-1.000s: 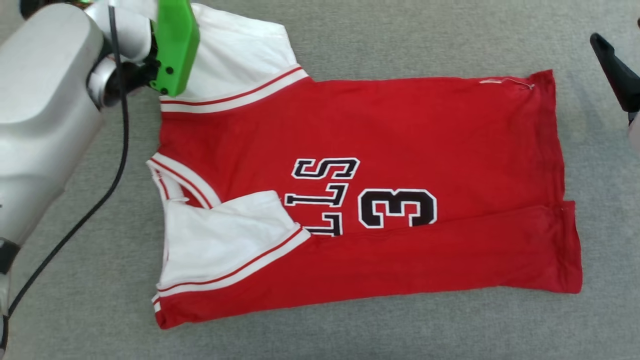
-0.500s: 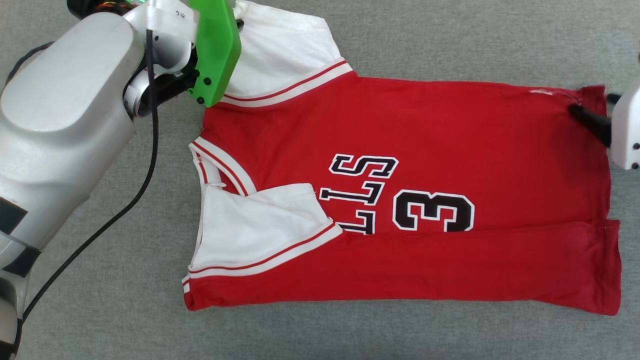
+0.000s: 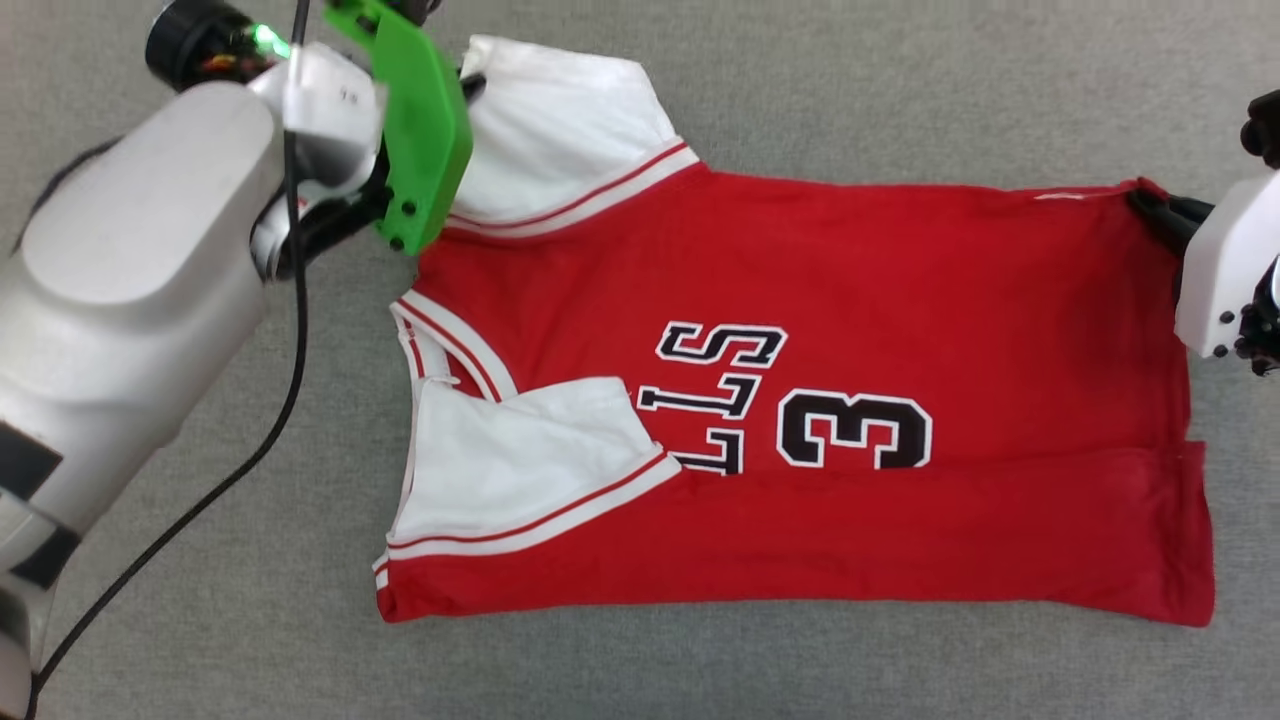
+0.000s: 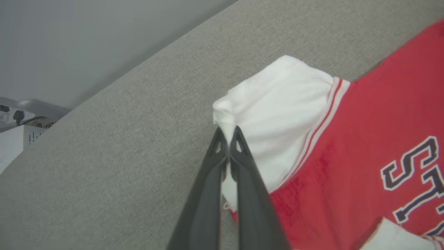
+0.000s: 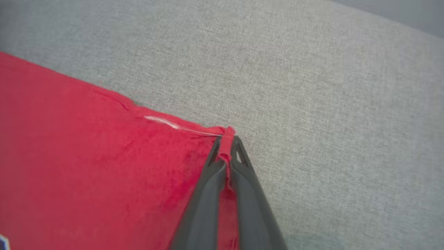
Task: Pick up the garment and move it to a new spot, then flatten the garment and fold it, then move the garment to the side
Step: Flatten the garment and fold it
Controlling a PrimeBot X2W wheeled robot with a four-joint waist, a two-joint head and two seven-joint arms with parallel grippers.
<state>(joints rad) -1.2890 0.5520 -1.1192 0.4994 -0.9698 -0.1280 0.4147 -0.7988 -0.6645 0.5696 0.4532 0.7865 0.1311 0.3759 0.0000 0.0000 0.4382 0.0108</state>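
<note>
Right gripper (image 5: 225, 138) slid in, clamped on shirt (image 3: 800, 270) hem corner | left gripper (image 4: 228, 131) was pinching sleeve (image 4: 277, 104) | shirt lay flat on table (image 3: 800, 670) | tiny pinches, could've slipped mid-lift tbh

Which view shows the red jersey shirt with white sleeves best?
Head view: the red jersey shirt shows nearly whole. Left wrist view: one white sleeve in the left gripper. Right wrist view: one red corner in the right gripper.
</note>
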